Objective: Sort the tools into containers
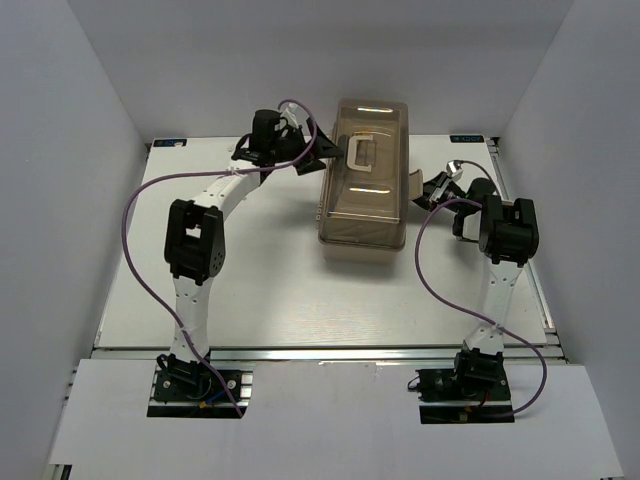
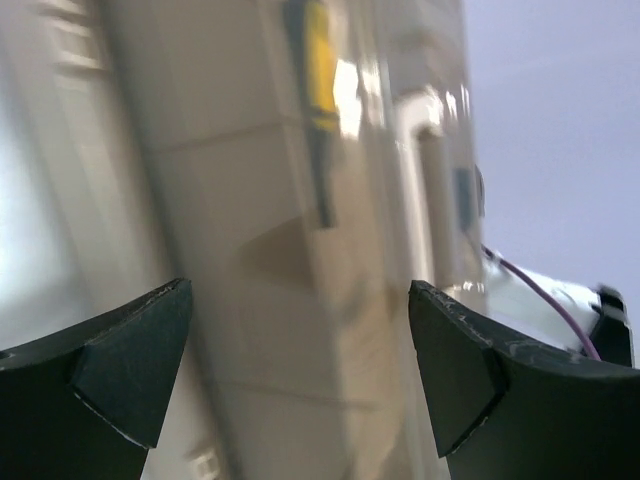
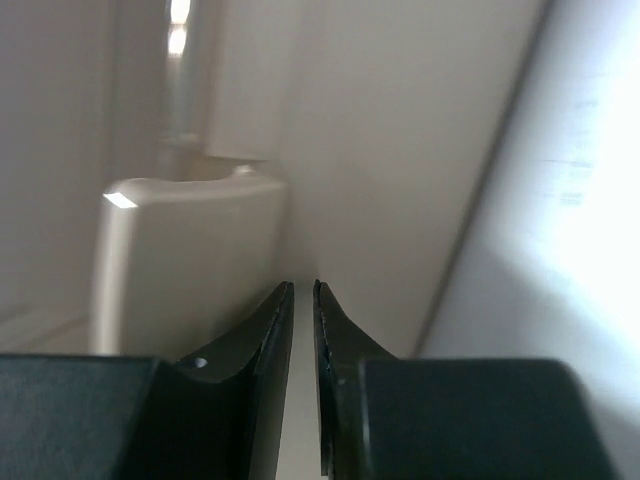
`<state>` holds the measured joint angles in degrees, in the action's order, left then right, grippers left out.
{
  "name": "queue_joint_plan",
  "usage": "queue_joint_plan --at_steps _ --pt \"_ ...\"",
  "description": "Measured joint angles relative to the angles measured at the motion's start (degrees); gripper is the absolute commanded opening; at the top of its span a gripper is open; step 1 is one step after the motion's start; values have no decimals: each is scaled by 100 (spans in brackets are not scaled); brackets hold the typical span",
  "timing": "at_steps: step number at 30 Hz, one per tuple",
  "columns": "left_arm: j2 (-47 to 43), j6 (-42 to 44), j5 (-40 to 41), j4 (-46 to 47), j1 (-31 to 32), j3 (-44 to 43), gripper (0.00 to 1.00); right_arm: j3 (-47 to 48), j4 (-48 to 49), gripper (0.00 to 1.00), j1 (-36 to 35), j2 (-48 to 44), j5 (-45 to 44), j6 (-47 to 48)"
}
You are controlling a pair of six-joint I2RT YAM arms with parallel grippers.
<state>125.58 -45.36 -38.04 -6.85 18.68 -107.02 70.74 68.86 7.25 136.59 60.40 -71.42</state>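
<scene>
"Where is the toolbox (image 1: 365, 175)?"
"Mid-table, lid down. The left claw (image 2: 300, 320), wide open, is at its 9 o'clock. The right claw (image 3: 303, 300), pinched nearly shut, is at 3 o'clock. A blurry yellow-handled file (image 2: 320, 70) shows inside."

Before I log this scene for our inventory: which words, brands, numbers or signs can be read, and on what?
Nothing is legible.
Too small to read: the left blue sticker, far-left corner.
Too small to read: the right blue sticker, far-right corner.
No marking shows on the toolbox; wrist views are blurred.
</scene>
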Motion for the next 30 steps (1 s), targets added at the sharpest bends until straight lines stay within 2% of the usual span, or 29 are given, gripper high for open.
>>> queue_joint_plan --at_steps 8,19,23,29,30 --pt "76 -13 -125 24 131 -85 98 13 367 19 -79 -2 131 -776" --pt "76 -13 -127 22 131 -90 98 13 374 18 -63 -55 199 -861" --pt "76 -13 -129 22 129 -90 98 -20 26 17 -63 -275 315 55" --pt "76 -13 -81 20 109 -90 98 26 -2094 19 -70 -1152 208 2216" --pt "76 -15 -72 22 103 -90 98 129 -2730 19 -85 -1309 116 2761"
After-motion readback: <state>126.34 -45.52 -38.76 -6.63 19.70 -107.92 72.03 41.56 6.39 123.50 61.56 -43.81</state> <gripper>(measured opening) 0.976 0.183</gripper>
